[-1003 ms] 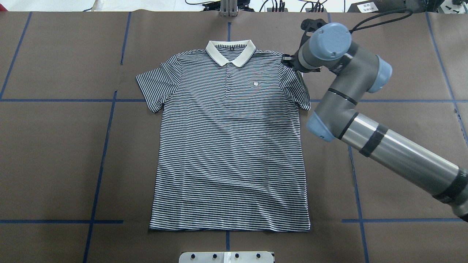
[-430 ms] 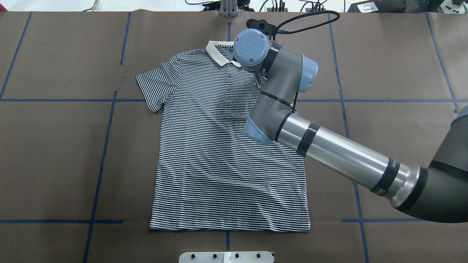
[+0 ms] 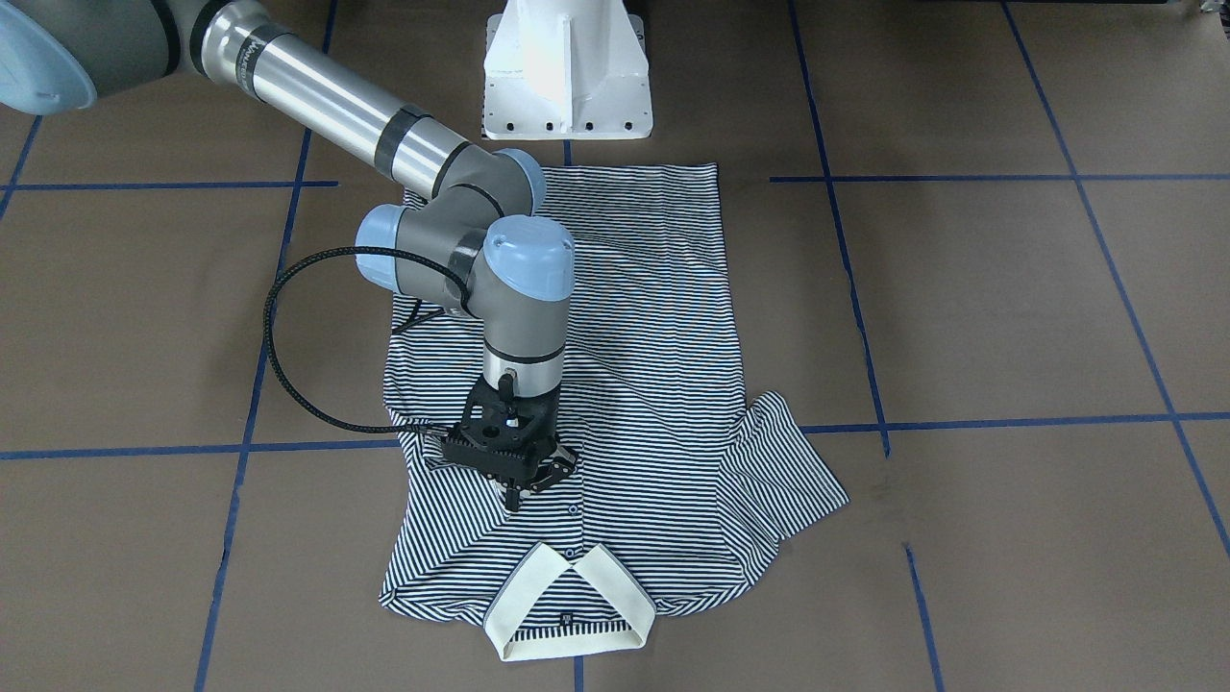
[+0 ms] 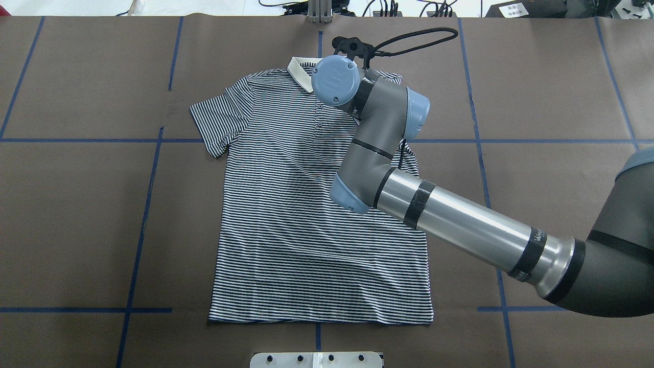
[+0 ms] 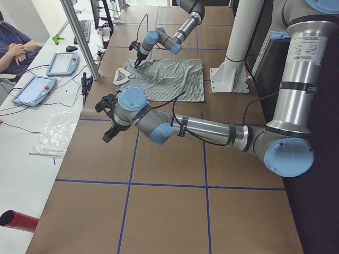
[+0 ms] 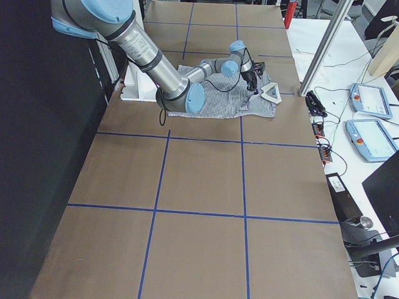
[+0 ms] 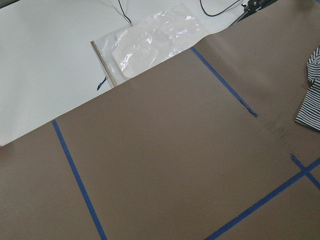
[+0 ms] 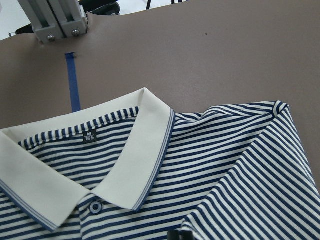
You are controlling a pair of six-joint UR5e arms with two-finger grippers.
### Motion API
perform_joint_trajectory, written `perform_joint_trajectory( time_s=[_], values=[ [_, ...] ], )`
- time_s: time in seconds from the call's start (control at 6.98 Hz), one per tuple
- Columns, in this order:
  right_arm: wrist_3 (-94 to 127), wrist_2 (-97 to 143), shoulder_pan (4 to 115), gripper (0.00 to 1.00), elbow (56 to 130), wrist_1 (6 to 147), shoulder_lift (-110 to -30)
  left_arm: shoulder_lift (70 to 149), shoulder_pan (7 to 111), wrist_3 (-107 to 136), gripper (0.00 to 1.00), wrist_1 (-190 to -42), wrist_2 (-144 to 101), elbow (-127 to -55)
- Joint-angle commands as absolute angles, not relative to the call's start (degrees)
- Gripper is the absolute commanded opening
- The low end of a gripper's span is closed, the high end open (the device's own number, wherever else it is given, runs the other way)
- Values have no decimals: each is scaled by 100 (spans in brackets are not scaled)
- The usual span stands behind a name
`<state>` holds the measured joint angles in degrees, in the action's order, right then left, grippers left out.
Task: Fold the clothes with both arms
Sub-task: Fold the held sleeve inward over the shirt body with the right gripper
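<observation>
The striped polo shirt [image 4: 306,230] lies flat, front up, collar [image 3: 567,601] at the far side from the robot. My right gripper [image 3: 516,495] is over the chest next to the button placket, shut on the shirt's left sleeve, which lies folded diagonally inward over the front [image 8: 240,200]. In the overhead view the right wrist [image 4: 334,81] hides the gripper. The other sleeve [image 4: 219,120] lies spread out flat. My left gripper [image 5: 109,119] hovers over bare table well off the shirt; it is open. Only a shirt edge [image 7: 311,95] shows in its wrist view.
The white pedestal base [image 3: 567,67] stands at the shirt's hem side. An aluminium post [image 8: 55,17] rises beyond the collar. A plastic bag [image 7: 155,37], control tablets [image 5: 34,90] and a seated person [image 5: 13,50] are at the operators' bench. Blue tape lines cross the brown table cover.
My right arm has swung from the shirt's left shoulder inward over the chest, dragging the left sleeve onto the front. The wrist now covers part of the collar.
</observation>
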<state>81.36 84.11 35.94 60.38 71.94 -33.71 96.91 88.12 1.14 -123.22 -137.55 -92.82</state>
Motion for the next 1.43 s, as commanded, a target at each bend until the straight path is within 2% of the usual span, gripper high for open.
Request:
perform_joint_trajectory(
  time_s=[0.0, 0.43, 0.72, 0.86, 1.15, 1.29],
  values=[
    [7737, 8393, 3595, 100, 6012, 7207, -3314, 9694, 8815, 114, 100, -12322, -13746, -9299],
    [6579, 9416, 4268, 100, 6021, 7251, -3155, 9834, 8789, 290, 100, -12348, -13729, -9308],
    [5464, 10577, 5111, 100, 6047, 7277, -3216, 10368, 8344, 447, 100, -12357, -13711, -9046],
    [5023, 11104, 5489, 100, 6238, 7286, -3434, 10702, 8123, 1153, 100, -12540, -13711, -8835],
    [3463, 12142, 6411, 100, 6905, 7286, -4538, 11212, 7684, 2281, 100, -13093, -13492, -8317],
    [2680, 12486, 6851, 100, 6917, 7286, -4875, 11458, 7325, 2624, 100, -13278, -13213, -8254]
  ],
)
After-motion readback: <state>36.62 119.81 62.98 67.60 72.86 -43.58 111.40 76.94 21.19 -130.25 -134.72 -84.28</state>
